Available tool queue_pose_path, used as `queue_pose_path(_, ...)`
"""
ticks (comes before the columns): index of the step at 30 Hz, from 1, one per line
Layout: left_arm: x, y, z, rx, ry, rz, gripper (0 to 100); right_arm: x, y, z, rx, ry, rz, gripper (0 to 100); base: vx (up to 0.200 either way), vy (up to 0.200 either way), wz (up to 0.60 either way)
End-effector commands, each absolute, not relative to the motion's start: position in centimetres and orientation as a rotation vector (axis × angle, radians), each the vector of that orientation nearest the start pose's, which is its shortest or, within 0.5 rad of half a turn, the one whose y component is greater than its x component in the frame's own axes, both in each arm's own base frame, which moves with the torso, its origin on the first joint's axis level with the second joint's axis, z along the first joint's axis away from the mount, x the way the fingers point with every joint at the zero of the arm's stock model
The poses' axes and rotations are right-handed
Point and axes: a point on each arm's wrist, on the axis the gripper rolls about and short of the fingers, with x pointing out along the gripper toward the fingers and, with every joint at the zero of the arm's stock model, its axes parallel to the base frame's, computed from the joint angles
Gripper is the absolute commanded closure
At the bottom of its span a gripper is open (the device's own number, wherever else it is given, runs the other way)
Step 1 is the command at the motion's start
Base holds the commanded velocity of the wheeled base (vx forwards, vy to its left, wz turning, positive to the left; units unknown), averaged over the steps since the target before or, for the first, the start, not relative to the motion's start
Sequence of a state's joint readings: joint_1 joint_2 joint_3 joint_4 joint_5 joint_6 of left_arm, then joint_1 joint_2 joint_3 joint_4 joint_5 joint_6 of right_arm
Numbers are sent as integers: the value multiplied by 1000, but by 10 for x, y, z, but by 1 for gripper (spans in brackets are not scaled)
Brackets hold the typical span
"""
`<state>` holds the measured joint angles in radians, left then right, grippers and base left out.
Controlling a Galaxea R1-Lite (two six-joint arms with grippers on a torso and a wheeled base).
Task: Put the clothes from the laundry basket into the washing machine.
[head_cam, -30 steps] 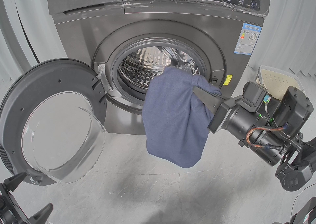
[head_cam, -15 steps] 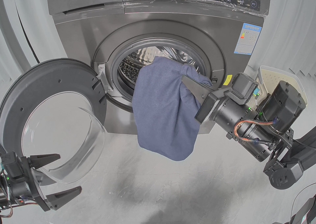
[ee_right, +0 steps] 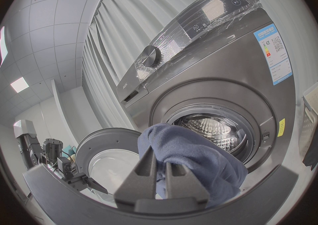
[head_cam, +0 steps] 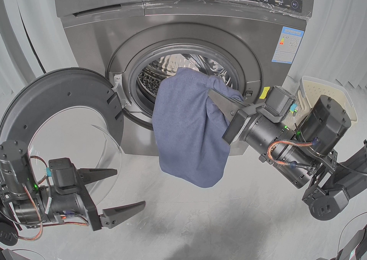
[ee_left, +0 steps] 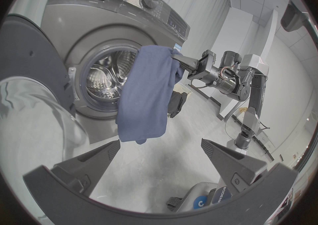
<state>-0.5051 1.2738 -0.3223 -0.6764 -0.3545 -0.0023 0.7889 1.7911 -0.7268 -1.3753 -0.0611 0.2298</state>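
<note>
My right gripper (head_cam: 214, 95) is clamped on a fold of the blue garment (head_cam: 187, 130). Its two fingers are pressed together, with cloth bunched between them and over their tips, and the rest of the cloth hangs below my hand. My right forearm rises behind that hand with the wrist sharply bent, and the elbow is bent and raised to my right. My left gripper (head_cam: 129, 189) sits low, well apart from the right one and below it, holding nothing. Its fingers (head_cam: 122, 211) are spread wide and point forward and across toward my right hand, with the left wrist roughly level behind them.
</note>
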Motion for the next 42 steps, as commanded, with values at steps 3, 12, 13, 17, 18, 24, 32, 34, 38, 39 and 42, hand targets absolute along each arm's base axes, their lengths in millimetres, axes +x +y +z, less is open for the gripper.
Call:
queue_pose_path(3, 163, -112, 149, -4, 363, -899, 0, 221, 221, 207, 345, -203, 754, 100, 0, 0, 0)
queue_pose_path(12, 167, -127, 146, -97, 378, -931, 0, 220, 221, 207, 347, -202, 754, 100, 0, 0, 0)
queue_pose_path(13, 167, -127, 146, -97, 378, -931, 0, 220, 221, 207, 347, -202, 754, 100, 0, 0, 0)
queue_pose_path(17, 175, -133, 141, -93, 389, -928, 0, 220, 221, 207, 346, -201, 754, 100, 0, 0, 0)
queue_pose_path(18, 177, -135, 141, -94, 383, -922, 0, 220, 221, 207, 347, -202, 754, 100, 0, 0, 0)
queue_pose_path(24, 183, -144, 140, -126, 398, -901, 0, 221, 222, 209, 348, -208, 754, 100, 0, 0, 0)
queue_pose_path(32, 198, -162, 129, -112, 403, -911, 0, 218, 224, 207, 348, -204, 765, 100, 0, 0, 0)
queue_pose_path(34, 206, -168, 126, -115, 396, -906, 0, 218, 224, 207, 348, -204, 766, 100, 0, 0, 0)
queue_pose_path(38, 219, -179, 119, -124, 384, -904, 0, 216, 224, 207, 348, -202, 768, 100, 0, 0, 0)
queue_pose_path(39, 219, -179, 119, -124, 384, -904, 0, 216, 224, 207, 348, -202, 768, 100, 0, 0, 0)
queue_pose_path(42, 220, -188, 116, -130, 353, -933, 0, 216, 224, 207, 348, -202, 768, 100, 0, 0, 0)
